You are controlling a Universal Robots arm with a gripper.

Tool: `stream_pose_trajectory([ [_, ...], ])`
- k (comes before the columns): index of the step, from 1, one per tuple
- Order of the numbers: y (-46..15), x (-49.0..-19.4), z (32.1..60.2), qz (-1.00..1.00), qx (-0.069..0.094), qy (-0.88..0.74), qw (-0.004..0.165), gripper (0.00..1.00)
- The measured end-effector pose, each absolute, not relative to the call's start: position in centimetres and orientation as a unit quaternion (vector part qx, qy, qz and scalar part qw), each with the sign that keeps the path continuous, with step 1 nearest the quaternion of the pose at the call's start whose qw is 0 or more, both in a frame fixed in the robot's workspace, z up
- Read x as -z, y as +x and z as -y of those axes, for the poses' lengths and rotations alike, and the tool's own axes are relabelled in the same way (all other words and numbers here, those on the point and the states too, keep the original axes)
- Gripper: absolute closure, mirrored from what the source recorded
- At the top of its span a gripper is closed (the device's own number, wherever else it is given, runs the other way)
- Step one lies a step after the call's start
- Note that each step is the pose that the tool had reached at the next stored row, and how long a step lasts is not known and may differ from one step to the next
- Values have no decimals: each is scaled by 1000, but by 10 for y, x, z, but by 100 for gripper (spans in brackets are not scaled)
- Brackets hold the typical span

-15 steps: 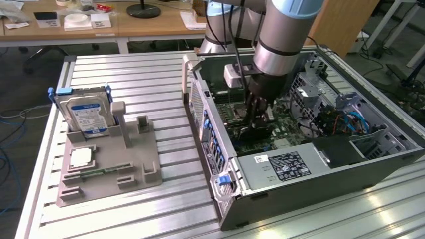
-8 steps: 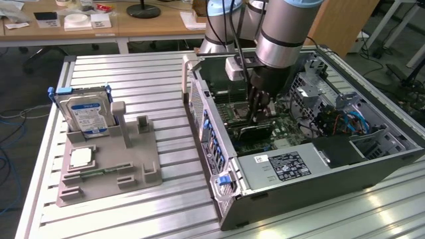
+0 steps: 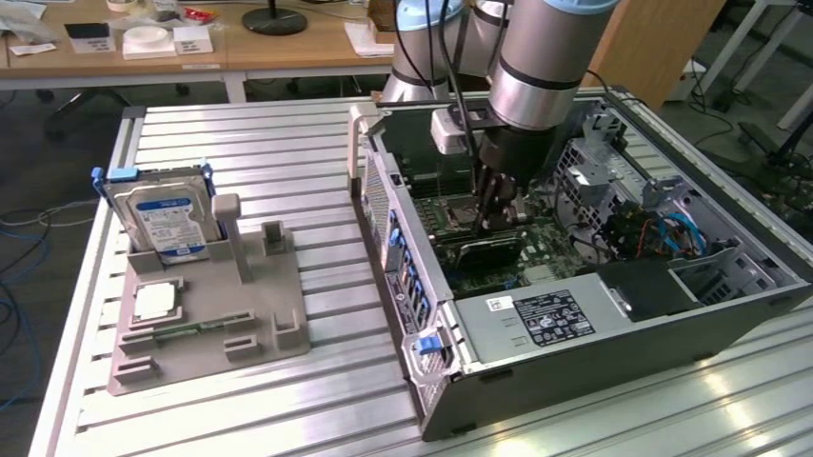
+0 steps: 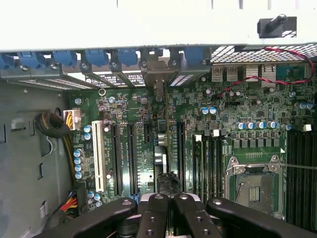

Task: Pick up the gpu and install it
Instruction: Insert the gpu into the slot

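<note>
Gripper (image 4: 166,201) closed, apparently on the gpu (image 3: 489,252) edge-on over motherboard (image 4: 208,129) slots.

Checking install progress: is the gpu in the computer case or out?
In: the gpu stands edge-down over the motherboard inside the case, with the shut gripper at its top edge.

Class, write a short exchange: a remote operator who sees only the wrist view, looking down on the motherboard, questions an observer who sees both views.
Operator: Where is the gpu relative to my gripper?
Observer: The gpu stands on edge on the motherboard, directly below the shut gripper, inside the open case.
Operator: What lies outside the case?
Observer: On the exterior view's left, a grey holder carries an upright hard drive with a blue label.
</note>
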State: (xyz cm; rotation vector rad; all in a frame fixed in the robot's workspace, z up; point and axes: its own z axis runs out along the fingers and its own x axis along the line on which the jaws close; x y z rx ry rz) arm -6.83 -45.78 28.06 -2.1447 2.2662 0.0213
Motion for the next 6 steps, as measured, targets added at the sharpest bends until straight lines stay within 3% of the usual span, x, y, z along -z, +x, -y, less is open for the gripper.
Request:
stream_pose_trajectory([
  [6, -68, -281, 458, -726, -7, -687, 11, 89],
])
